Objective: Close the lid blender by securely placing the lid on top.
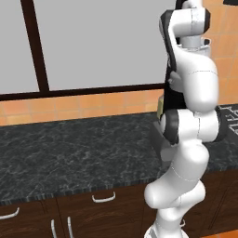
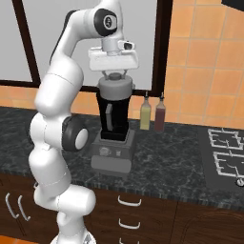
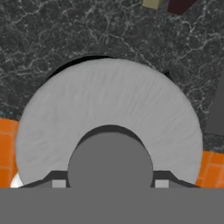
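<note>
The blender (image 2: 113, 119) stands on the dark counter, a near-black jar on a boxy grey base (image 2: 111, 155) with a front knob. The light grey lid (image 2: 114, 87) rests at the jar's mouth, level with its top. Straight above it my gripper (image 2: 115, 75) points down, its fingers closed on the lid's small centre knob. In the hand view the lid (image 3: 109, 100) spreads wide, its knob between my fingertips (image 3: 59, 183), and a thin arc of the dark jar rim (image 3: 72, 66) peeks out behind it. From the left base view my arm hides most of the blender (image 1: 172, 100).
A yellow bottle (image 2: 145, 112) and a dark red bottle (image 2: 160, 113) stand just right of the blender by the tiled wall. A stove top (image 2: 224, 152) lies further right. Drawers (image 2: 128, 202) run below the counter (image 1: 69, 148), with a window behind.
</note>
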Robot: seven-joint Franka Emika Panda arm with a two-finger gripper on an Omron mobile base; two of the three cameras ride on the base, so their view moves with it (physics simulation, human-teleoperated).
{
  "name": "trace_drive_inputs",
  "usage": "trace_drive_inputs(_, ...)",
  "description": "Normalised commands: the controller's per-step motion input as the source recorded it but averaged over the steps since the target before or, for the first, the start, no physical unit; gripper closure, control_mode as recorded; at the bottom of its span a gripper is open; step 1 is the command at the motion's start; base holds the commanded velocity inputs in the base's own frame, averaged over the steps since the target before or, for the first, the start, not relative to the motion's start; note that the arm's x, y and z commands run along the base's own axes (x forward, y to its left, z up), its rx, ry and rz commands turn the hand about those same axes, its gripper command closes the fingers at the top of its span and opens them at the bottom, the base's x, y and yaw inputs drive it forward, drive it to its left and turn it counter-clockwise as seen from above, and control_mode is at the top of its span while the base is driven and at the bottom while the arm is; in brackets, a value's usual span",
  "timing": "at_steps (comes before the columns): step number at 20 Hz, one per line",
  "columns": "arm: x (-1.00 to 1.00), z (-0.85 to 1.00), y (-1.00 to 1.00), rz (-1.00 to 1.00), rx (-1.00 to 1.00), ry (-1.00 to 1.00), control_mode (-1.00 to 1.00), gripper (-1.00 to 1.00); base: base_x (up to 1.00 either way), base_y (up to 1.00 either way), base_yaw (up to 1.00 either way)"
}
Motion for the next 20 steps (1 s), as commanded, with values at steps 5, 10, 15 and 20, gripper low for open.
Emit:
trace_drive_inputs(5,-0.1,0.23,0.34,0.0,0.01,0.02,-1.0,1.0,0.0,0.0,0.0)
trace_drive_inputs(10,0.0,-0.02,0.18,0.0,0.0,0.02,-1.0,1.0,0.0,0.0,0.0)
trace_drive_inputs(15,0.02,-0.18,-0.06,0.0,0.0,-0.08,-1.0,1.0,0.0,0.0,0.0)
trace_drive_inputs(20,0.16,0.19,-0.02,0.0,0.0,-0.03,-1.0,1.0,0.0,0.0,0.0)
